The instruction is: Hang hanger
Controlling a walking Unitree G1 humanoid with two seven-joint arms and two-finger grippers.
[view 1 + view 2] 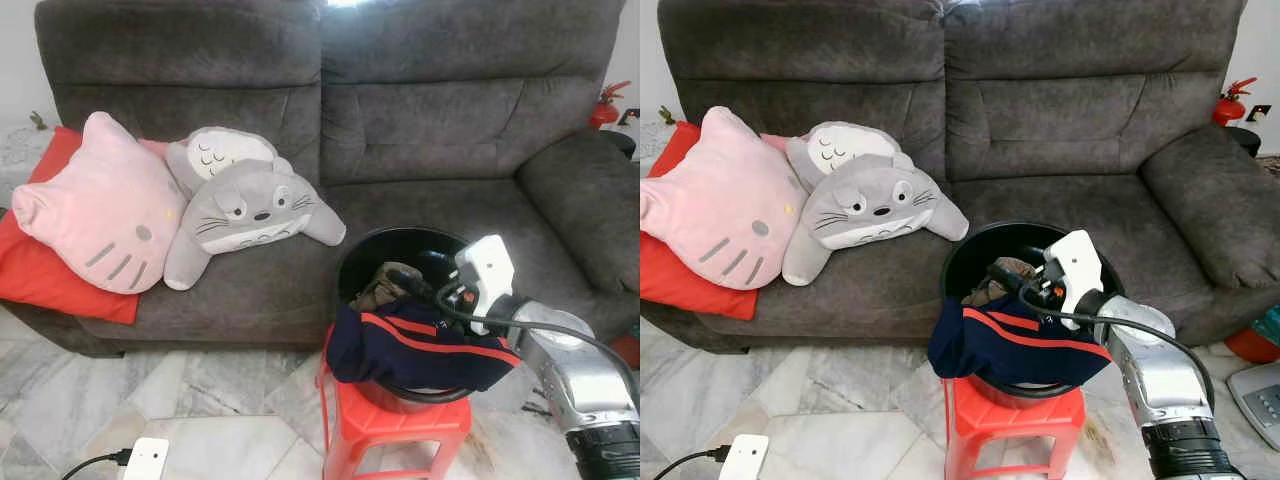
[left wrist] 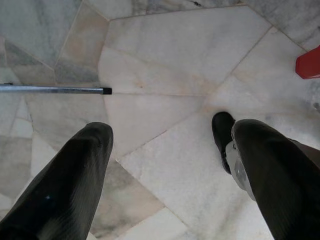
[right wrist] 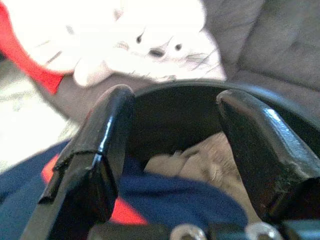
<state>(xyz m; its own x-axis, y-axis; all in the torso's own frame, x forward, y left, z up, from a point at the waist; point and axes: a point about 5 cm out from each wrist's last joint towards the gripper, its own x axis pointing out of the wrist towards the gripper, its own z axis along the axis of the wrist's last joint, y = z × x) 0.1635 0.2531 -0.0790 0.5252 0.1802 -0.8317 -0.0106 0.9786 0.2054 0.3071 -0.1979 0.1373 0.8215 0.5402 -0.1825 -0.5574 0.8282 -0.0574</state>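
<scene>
**A:** Where does the right gripper (image 3: 170, 165) sit?

**B:** Over the black basin (image 1: 970, 255) that stands on the red plastic stool (image 1: 990, 420), in front of the grey sofa (image 1: 1060, 120). In the right wrist view its two black fingers (image 3: 100, 150) stand well apart with nothing between them, pointing nearly level across the basin's mouth.

**A:** And the hanger?

**B:** I can't make one out. The basin holds a navy garment with a red stripe (image 1: 1010, 345), draped over the near rim and hanging down the outside, and a brownish cloth (image 3: 200, 160) bunched deeper inside. If a hanger is there, I'd guess it is buried under these clothes, so its long axis can't be told.

**A:** So what does the next reach turn on?

**B:** The clothes lie straight ahead of and below the open fingers, the brown cloth between their tips and the navy one nearer the wrist. The right arm is plainly the nearer one; it is already at the basin's right rim.

**A:** The left gripper (image 2: 165, 165)?

**B:** Hanging idle, aimed at the marble floor (image 2: 160, 60), fingers spread apart and empty. A thin metal rod (image 2: 55, 90) lies on the tiles beyond it, and a corner of the red stool shows at the edge.

**A:** Anything else nearby?

**B:** Towards the sofa seat's left end, a pink cat cushion (image 1: 95, 205) and a grey plush toy (image 1: 250, 215), well clear of the basin.
</scene>
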